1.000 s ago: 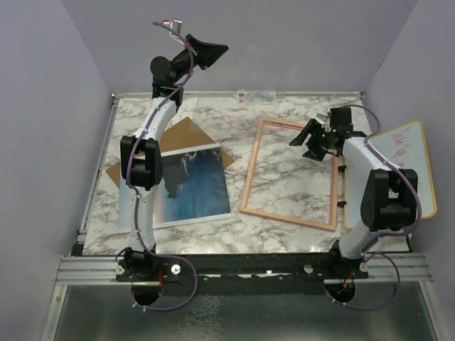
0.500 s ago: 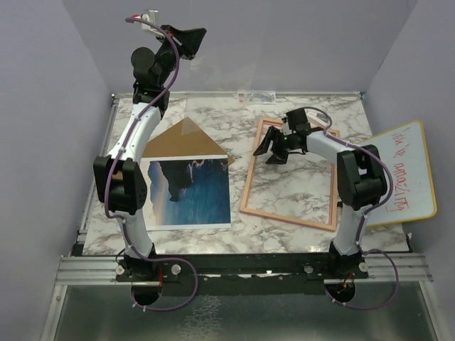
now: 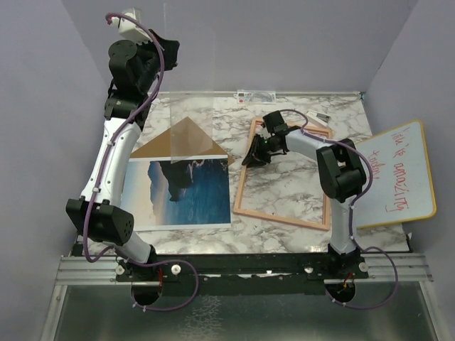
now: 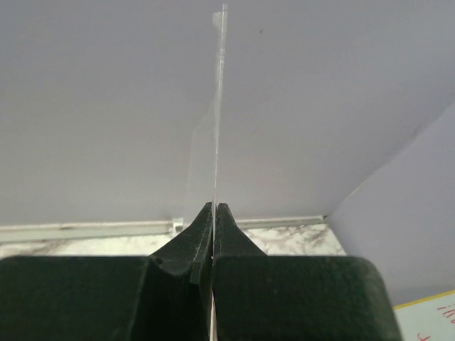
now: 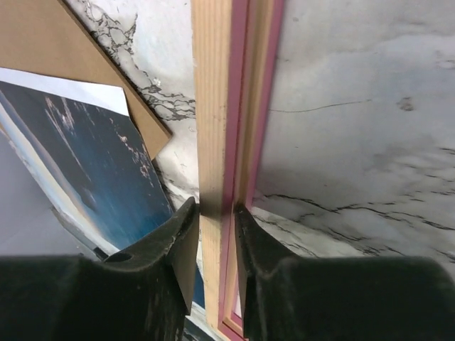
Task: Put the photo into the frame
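Left hand (image 4: 214, 208) clamped on the pane (image 4: 219, 106), right hand (image 5: 213, 210) pinching the frame (image 5: 211, 106) by its rail: grip squarely, I'd say, so it won't twist.

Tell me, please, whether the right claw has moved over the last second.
Yes. The right claw has swung left, away from the whiteboard, across to the left rail of the frame, nearer the photo.

Marble-pattern table (image 3: 234, 238), white with grey veins, boxed in on three sides by plain pale lilac-grey walls: back wall (image 3: 284, 42), left wall (image 3: 43, 142), right wall (image 3: 426, 64). Slotted aluminium rail (image 3: 249, 268) runs along the near table edge, with a dull grey metal sheet (image 3: 234, 312) below it. Light is soft and even, shadows faint.
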